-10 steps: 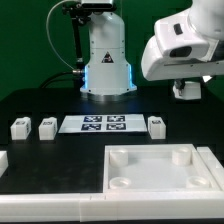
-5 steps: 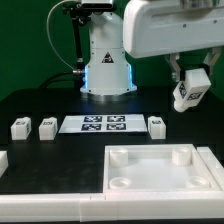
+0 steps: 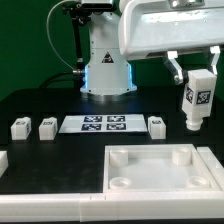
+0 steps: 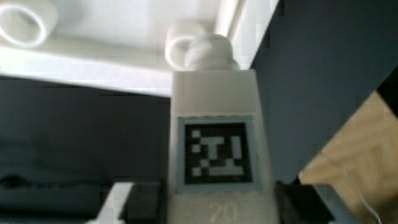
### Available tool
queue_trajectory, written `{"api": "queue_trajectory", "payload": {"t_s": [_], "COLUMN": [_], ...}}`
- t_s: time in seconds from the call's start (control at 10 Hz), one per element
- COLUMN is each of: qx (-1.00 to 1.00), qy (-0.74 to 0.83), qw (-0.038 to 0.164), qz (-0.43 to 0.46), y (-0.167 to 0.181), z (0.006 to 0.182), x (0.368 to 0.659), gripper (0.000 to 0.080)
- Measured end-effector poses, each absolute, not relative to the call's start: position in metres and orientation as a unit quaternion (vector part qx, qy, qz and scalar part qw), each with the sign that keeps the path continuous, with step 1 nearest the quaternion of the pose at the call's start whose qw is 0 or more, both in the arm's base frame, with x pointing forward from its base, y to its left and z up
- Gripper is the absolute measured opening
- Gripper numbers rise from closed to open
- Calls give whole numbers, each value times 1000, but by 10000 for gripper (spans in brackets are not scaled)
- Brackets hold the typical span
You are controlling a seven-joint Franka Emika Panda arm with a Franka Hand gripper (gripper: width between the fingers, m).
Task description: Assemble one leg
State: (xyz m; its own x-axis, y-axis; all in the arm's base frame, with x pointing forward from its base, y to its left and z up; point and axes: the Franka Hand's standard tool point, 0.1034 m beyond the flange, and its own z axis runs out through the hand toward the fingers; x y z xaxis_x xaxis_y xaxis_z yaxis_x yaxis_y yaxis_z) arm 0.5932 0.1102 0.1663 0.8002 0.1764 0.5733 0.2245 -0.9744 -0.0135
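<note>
pincer clamped on the leg — since half a second ago the leg swung upright and rose higher, in the air near the tabletop slab's far corner, exterior view's right. likely lining up for a socket — not seated.

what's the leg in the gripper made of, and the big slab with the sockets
The leg held in the gripper: looks like white plastic, matte and evenly coloured; the black-and-white tag on one face is probably a printed sticker. The slab: seemingly the same white plastic, smooth, no grain, rounded socket rims. Exact plastic cannot be told.
</note>
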Motion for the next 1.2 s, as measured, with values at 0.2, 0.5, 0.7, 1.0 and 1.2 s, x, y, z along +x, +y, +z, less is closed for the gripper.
{"api": "queue_trajectory", "payload": {"t_s": [0.2, 0.5, 0.7, 1.0, 1.2], "qx": [-941, -944, -947, -948, -946], "qy": [-113, -110, -112, -114, -117], "qw": [32, 40, 44, 47, 47], "qz": [-318, -309, -299, -293, -297], "y": [93, 99, 106, 113, 116], "z": [149, 119, 108, 102, 101], "x": [629, 641, 636, 629, 626], "gripper": [291, 292, 292, 292, 292]}}
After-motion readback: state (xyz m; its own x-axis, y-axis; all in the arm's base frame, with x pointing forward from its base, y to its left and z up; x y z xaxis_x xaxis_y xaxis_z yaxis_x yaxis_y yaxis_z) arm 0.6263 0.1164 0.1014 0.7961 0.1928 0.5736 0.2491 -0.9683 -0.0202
